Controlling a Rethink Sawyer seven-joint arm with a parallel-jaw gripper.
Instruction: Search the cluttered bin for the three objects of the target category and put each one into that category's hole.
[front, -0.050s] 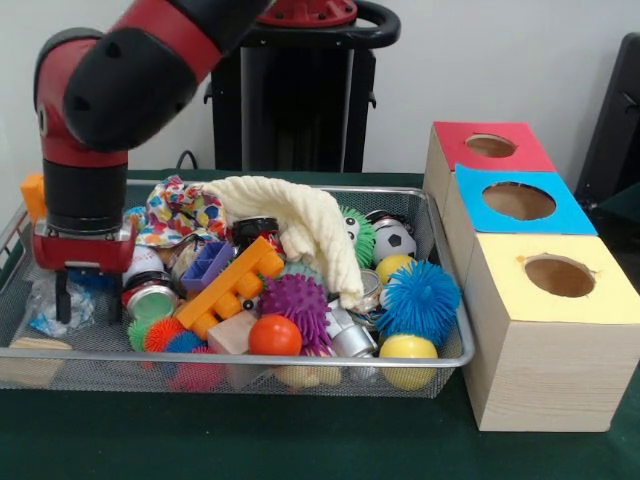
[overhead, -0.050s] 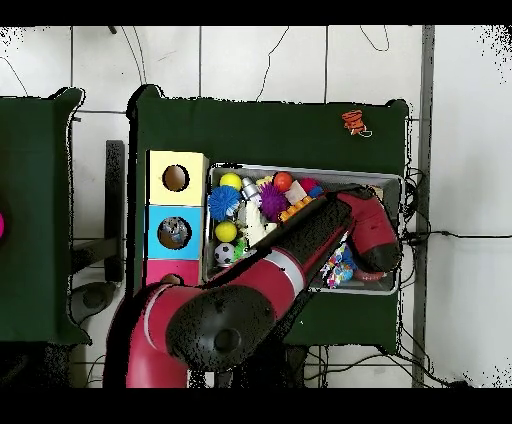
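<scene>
Down in the wire bin (front, -0.050s: 440, 215), at the end farthest from the sorting box (front, -0.050s: 560, 370), the claw (front, -0.050s: 88, 300) hangs with its fingers spread and holding nothing, just beside a crumpled clear wrapper (front, -0.050s: 45, 310). Likely it is positioned there to probe the clutter at that end. Which category is wanted cannot be told; candidates such as the blue spiky ball (front, -0.050s: 418, 297), the yellow ball (front, -0.050s: 408, 350) and the orange ball (front, -0.050s: 274, 335) lie toward the box's end of the bin. The box's red hole (front, -0.050s: 491, 146), blue hole (front, -0.050s: 519, 201) and yellow hole (front, -0.050s: 559, 276) stand open just beside the bin, on the green desk (front, -0.050s: 300, 440).
</scene>
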